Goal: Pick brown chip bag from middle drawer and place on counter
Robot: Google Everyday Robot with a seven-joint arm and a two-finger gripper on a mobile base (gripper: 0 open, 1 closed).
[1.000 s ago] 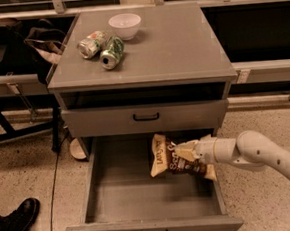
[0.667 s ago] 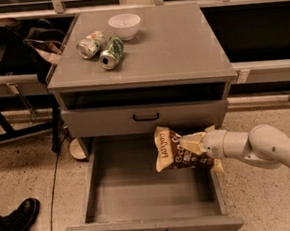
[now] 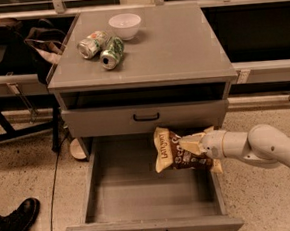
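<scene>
Finding one: the gripper (image 3: 201, 154) sits over the right rear of the open middle drawer (image 3: 141, 198), reaching in from the right on the pale arm (image 3: 267, 145). Its jaws are clamped on the right-hand part of the brown chip bag (image 3: 174, 156), one finger showing on top and one below. That end grip leaves the bag's cream end with the lettering jutting free to the left.

Finding two: the bag appears raised off the drawer floor, at about the level of the closed upper drawer (image 3: 145, 118) front and just before it. In my judgement you are in the lift-out step; the placing is not yet done.

Finding three: the bench (image 3: 180, 49), the cabinet's top slab, is set back behind the bag, with nothing above the bag.

Finding four: two soda cans (image 3: 102, 48) lie on their sides at the bench's left rear, with a white bowl (image 3: 125, 25) just behind them. The right half is the better set-down area, as the cans could roll if nudged.

Risk noted: a crinkly bag held at one end may slip or swing.
</scene>
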